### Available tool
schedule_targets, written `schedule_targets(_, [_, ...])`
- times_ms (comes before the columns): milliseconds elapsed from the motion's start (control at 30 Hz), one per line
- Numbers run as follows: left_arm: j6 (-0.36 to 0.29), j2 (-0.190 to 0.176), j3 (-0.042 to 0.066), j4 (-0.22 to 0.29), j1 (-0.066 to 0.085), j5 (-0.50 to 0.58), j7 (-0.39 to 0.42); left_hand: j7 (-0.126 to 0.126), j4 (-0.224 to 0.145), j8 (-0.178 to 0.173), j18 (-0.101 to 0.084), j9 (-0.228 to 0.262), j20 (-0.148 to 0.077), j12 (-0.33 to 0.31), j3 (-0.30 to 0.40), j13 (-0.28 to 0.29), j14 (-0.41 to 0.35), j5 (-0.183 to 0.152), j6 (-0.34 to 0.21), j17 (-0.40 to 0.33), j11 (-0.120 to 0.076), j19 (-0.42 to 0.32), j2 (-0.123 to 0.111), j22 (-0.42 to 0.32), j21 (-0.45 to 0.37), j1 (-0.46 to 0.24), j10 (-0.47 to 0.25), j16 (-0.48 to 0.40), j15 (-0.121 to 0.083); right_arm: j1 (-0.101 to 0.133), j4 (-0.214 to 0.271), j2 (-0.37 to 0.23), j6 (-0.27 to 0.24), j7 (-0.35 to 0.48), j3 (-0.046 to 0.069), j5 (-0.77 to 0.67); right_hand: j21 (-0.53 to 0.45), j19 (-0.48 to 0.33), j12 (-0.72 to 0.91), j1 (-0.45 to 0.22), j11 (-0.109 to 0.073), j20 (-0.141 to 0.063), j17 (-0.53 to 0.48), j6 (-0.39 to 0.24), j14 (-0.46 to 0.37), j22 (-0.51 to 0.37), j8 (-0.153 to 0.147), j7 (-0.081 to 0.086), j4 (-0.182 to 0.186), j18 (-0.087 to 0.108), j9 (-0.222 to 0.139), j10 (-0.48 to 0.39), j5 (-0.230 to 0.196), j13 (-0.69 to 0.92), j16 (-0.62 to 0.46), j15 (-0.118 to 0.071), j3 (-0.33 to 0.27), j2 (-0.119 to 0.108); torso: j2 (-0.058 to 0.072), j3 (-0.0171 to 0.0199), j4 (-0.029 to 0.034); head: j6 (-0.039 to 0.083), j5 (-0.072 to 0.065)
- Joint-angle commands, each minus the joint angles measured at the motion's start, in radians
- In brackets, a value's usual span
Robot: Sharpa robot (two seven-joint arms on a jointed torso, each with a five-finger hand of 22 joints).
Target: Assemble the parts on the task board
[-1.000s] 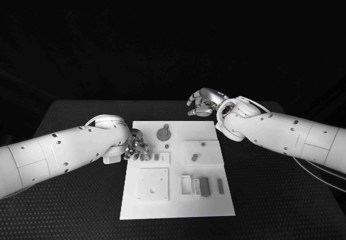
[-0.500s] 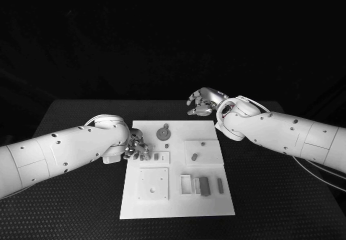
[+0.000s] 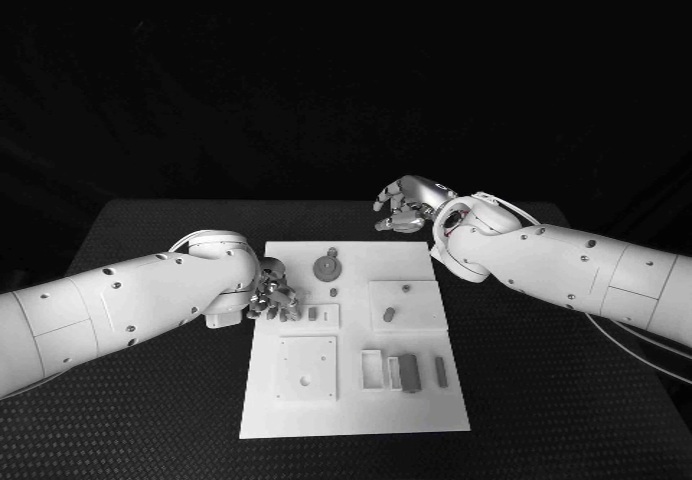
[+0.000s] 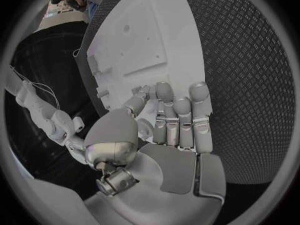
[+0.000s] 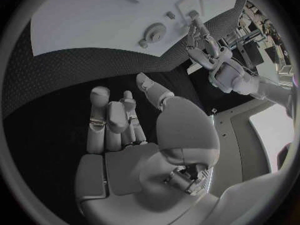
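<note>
The white task board (image 3: 353,400) lies in the middle of the black table. On it are a round grey disc (image 3: 327,267), a short peg (image 3: 388,315) on a raised square block, and grey bars (image 3: 408,372) in a slotted holder. My left hand (image 3: 274,300) rests at the board's left edge beside a small block with a grey peg (image 3: 315,313). Its fingers (image 4: 181,110) are curled mostly closed, most likely with something held between them. My right hand (image 3: 408,205) hovers over the table beyond the board's far edge. Its fingers (image 5: 109,117) are curled in on nothing.
A flat square plate with a hole (image 3: 307,367) sits on the board's near left. The black table (image 3: 159,400) stretches bare on both sides of the board. In the right wrist view the disc (image 5: 154,32) and my left hand (image 5: 200,40) show across the board (image 5: 94,20).
</note>
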Motion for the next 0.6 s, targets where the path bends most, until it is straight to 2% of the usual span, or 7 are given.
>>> schedule_targets(33, [0.015,-0.004,-0.012,-0.007,-0.015,-0.017,-0.031,0.001,-0.001,-0.001,0.036,0.001,-0.002,0.006,0.007,-0.001,0.005,0.003,0.006,-0.001,-0.002,0.004,0.055,0.022,0.004,0.063,0.003,0.004,-0.005,-0.001,0.001,0.0,0.009,0.003,0.0,-0.003,-0.007,0.0,0.007,-0.009,0.001,-0.008,0.0,-0.007,-0.005,0.018,-0.003,0.012,-0.001,0.031,-0.002,-0.004,0.003,-0.001,-0.006,0.0,-0.001,0.002,0.0,-0.0001,0.0004,0.001,-0.001])
schedule_targets(267, [0.034,-0.003,-0.012,-0.004,-0.015,-0.059,-0.031,0.001,-0.001,-0.001,0.036,0.001,-0.002,0.006,0.007,-0.002,0.006,0.003,0.007,-0.001,-0.002,0.005,0.054,0.023,0.004,0.064,0.003,0.004,-0.005,-0.001,0.001,0.0,0.01,0.003,0.0,-0.003,-0.007,0.0,0.007,-0.009,0.001,-0.008,0.0,-0.007,-0.005,0.018,-0.003,0.012,-0.001,0.031,-0.002,-0.004,0.003,-0.001,-0.006,0.0,-0.001,0.002,0.0,-0.0002,0.0002,-0.002,-0.001])
schedule_targets(600, [0.029,0.0,-0.012,-0.003,-0.015,-0.055,-0.043,0.002,0.003,-0.002,0.035,0.0,-0.002,0.005,0.004,-0.003,0.005,0.003,0.007,-0.003,-0.002,0.003,0.051,0.022,0.006,0.061,0.003,0.003,-0.005,-0.001,0.0,0.0,0.009,0.003,0.0,-0.003,-0.007,0.0,0.007,-0.009,0.001,-0.008,0.0,-0.007,-0.005,0.018,-0.003,0.012,-0.001,0.031,-0.002,-0.004,0.003,-0.001,-0.006,0.001,-0.001,0.002,0.001,0.0004,0.0001,-0.003,-0.001])
